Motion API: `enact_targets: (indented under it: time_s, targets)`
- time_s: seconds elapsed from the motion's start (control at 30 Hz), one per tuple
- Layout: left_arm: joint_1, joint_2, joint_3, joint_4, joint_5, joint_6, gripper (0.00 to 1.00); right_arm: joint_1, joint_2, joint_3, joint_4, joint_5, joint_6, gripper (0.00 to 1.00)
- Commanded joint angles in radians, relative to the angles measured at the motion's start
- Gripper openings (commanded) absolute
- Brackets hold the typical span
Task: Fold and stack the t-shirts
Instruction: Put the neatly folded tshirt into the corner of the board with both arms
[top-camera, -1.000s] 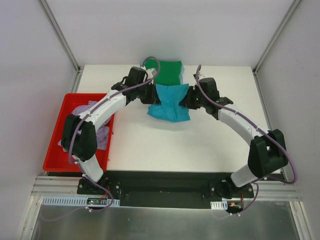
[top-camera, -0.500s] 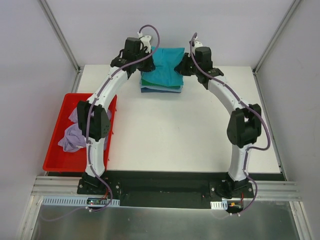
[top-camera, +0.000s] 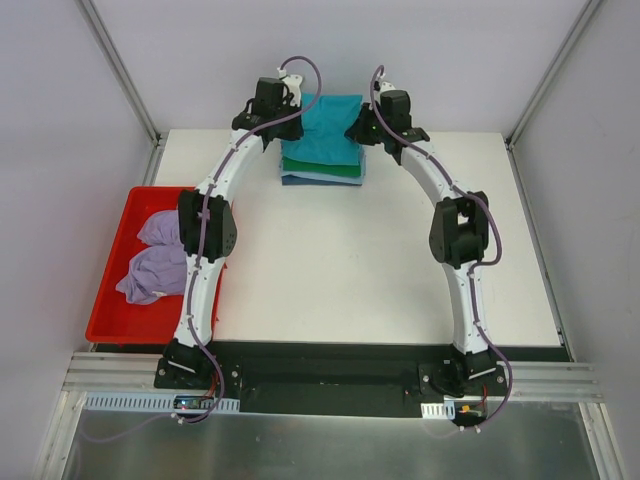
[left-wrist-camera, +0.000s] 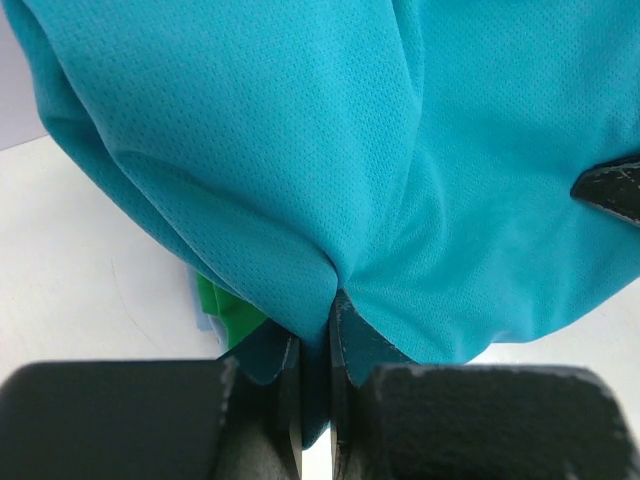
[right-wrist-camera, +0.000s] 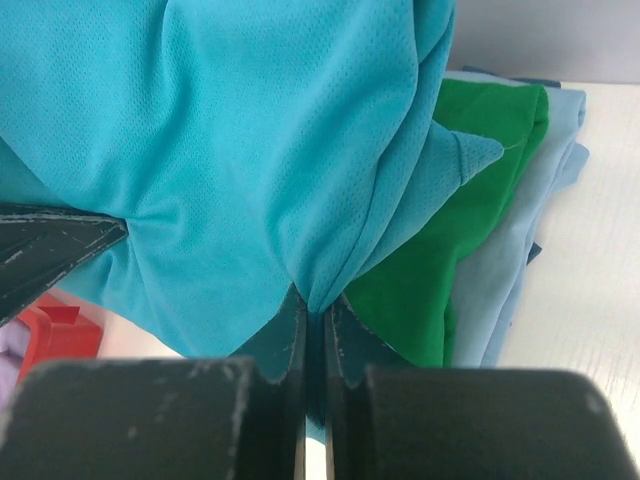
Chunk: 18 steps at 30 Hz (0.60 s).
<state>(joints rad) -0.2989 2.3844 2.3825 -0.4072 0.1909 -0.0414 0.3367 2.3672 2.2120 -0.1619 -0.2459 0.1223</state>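
The folded teal t-shirt (top-camera: 328, 130) hangs over a stack at the table's far edge. Under it lie a green t-shirt (top-camera: 320, 166), a light blue one and a dark blue one (top-camera: 318, 180). My left gripper (top-camera: 294, 112) is shut on the teal shirt's left edge (left-wrist-camera: 300, 250). My right gripper (top-camera: 362, 124) is shut on its right edge (right-wrist-camera: 280, 200). The right wrist view shows the green shirt (right-wrist-camera: 470, 220) and the light blue shirt (right-wrist-camera: 530, 250) beneath. A crumpled lavender t-shirt (top-camera: 158, 262) lies in the red tray.
The red plastic tray (top-camera: 108, 300) stands at the table's left edge. Both arms reach far back over the table. Grey walls and metal frame posts enclose the back and sides.
Both grippers carried the teal shirt from the table's middle to the far stack and now hold it slightly farther back over the green shirt. The arms are stretched out.
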Motion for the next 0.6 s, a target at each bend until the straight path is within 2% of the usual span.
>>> enact_targets:
  time_s: [0.0,0.17,0.57]
  targets:
    - [0.020,-0.002,0.052,0.036,0.007,0.008,0.00,-0.015,-0.005,0.060,-0.004,-0.015,0.016,0.00]
    - [0.030,0.021,0.052,0.051,0.048,-0.023,0.00,-0.019,0.013,0.069,-0.024,-0.026,0.025,0.00]
    - [0.046,0.090,0.050,0.105,0.039,-0.046,0.00,-0.031,0.119,0.124,-0.014,-0.027,0.094,0.00]
